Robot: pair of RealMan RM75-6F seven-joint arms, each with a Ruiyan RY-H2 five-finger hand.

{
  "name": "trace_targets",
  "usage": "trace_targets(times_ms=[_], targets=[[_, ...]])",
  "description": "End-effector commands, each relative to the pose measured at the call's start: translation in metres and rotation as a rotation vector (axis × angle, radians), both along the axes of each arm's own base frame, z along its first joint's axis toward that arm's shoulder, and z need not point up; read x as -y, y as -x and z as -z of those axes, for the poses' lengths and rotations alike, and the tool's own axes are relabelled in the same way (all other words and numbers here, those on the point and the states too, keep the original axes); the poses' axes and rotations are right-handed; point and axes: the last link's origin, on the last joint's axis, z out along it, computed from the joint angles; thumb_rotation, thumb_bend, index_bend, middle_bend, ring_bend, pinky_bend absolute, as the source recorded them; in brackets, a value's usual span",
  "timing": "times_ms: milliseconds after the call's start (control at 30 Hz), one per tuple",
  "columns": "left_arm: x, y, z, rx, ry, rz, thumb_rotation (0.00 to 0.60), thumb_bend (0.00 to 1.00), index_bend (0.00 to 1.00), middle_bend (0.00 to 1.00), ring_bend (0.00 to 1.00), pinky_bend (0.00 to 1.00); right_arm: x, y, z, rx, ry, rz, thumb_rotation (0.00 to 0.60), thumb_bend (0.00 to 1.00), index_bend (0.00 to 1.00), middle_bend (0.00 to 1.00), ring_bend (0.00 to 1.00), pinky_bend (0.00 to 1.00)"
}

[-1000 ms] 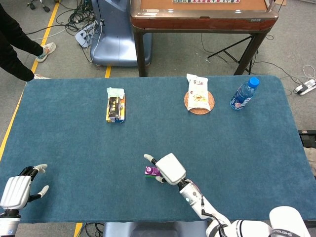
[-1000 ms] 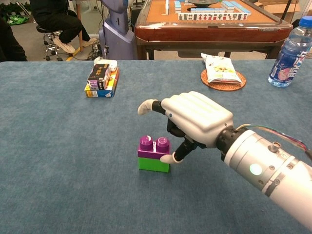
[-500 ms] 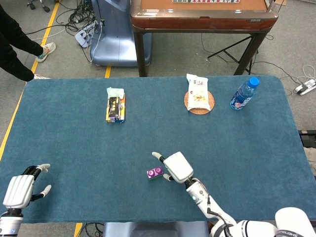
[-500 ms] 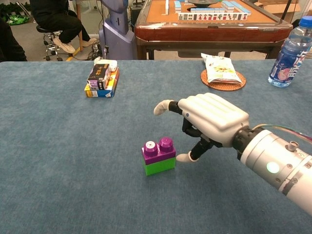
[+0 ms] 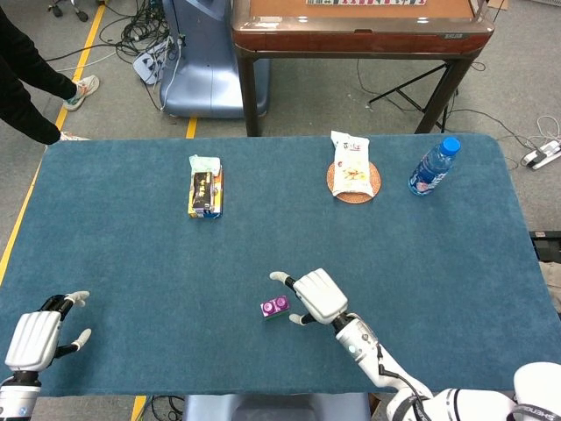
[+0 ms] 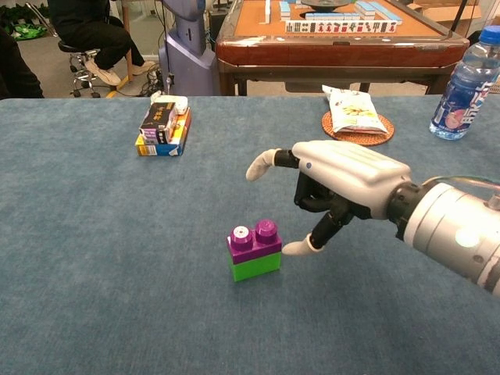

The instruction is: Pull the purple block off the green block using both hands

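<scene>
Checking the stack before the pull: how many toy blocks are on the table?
2: the purple block sits on the green block, just left of the right hand.

green block (image 6: 256,266): in my head view hidden beneath the purple block (image 5: 274,306)
my left hand (image 5: 35,338): outside my chest view; wrist cut by the head view's bottom edge
my right hand (image 6: 344,187): palm side hidden; forearm cut by the right edge
bottle (image 6: 466,84): cap cropped; label too small to read

The right hand (image 5: 317,296) hovers just beside the purple block (image 5: 274,305), fingers spread.
</scene>
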Motion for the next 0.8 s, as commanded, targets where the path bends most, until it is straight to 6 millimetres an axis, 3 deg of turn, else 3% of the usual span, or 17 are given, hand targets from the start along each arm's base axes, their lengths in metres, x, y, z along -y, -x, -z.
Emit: trace_targets(times_ms=[33, 267, 800], targets=[[0.000, 0.000, 0.000, 0.000, 0.001, -0.001, 0.600, 0.25, 0.32, 0.36, 0.29, 0.59, 0.006, -0.011, -0.019, -0.029, -0.043, 0.037, 0.600, 0.00, 0.26, 1.00, 1.00, 1.00], [0.000, 0.001, 0.001, 0.004, 0.000, -0.001, 0.600, 0.25, 0.32, 0.36, 0.29, 0.59, 0.015, -0.023, -0.032, -0.139, -0.018, 0.097, 0.600, 0.00, 0.27, 1.00, 1.00, 1.00], [0.002, 0.003, -0.001, 0.005, -0.004, -0.004, 0.600, 0.25, 0.32, 0.36, 0.29, 0.59, 0.025, -0.038, -0.018, -0.233, -0.091, 0.167, 0.600, 0.00, 0.30, 1.00, 1.00, 1.00]])
